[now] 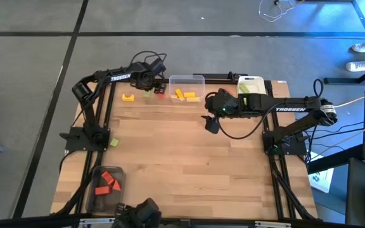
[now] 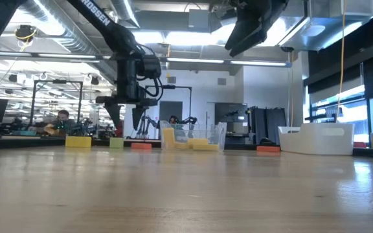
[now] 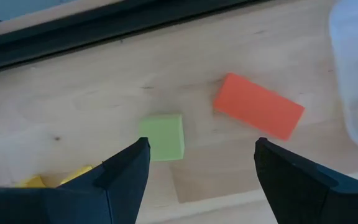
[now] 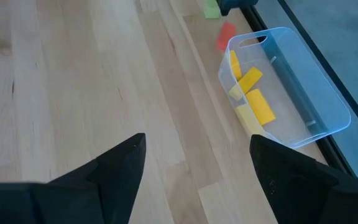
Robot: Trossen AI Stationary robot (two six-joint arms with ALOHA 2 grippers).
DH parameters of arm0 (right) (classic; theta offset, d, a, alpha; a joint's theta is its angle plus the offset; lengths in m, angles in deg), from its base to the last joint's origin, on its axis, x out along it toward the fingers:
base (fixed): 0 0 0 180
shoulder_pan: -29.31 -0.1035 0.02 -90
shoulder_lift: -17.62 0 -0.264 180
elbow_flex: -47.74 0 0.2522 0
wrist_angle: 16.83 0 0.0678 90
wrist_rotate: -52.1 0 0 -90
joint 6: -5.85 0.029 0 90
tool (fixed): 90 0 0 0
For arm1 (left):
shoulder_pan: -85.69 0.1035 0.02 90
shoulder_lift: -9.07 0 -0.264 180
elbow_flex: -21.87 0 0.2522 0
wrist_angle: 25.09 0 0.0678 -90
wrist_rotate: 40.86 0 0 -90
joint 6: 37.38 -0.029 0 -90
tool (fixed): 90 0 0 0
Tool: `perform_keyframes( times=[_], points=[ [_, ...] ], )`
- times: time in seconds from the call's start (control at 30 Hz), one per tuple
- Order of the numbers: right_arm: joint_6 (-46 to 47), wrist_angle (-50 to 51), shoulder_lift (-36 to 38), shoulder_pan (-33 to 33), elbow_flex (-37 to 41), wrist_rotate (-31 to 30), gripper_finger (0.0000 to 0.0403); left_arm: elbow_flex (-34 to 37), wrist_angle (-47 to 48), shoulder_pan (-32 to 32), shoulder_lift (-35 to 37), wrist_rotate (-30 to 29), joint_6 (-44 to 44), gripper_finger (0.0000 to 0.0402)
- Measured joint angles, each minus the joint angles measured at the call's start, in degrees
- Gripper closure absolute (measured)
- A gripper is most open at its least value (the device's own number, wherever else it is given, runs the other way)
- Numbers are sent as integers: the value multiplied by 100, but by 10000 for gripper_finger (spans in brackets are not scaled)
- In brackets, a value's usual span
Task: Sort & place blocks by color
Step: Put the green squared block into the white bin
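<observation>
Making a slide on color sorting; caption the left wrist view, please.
Open left tool above a light green cube block and flat red rectangular block on the wooden table.

- The floor (image 1: 30, 76) around the table is grey, crossed by dark seam lines.
- At 1 o'clock in the high view a white cable (image 1: 277, 9) lies looped on the floor.
- At 2 o'clock a pair of white shoes (image 1: 363, 56) shows at the edge.
- In the low view, long ceiling lights (image 2: 193, 39) and silver ducts (image 2: 57, 29) run overhead.
- A window (image 2: 358, 110) stands at 3 o'clock.
- A person (image 2: 60, 122) sits at 9 o'clock.
</observation>
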Motion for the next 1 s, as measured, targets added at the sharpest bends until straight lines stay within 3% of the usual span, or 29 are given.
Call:
perform_keyframes(
  times=[0.43, 1.0],
  points=[
    [-1, -9, 0, -2, 0, 1, 114, 2, 22, 4, -626, -410, 575, 129],
    [-1, -18, 0, -2, 0, 0, 114, -7, -14, -78, -950, -797, 538, 129]
  ],
)
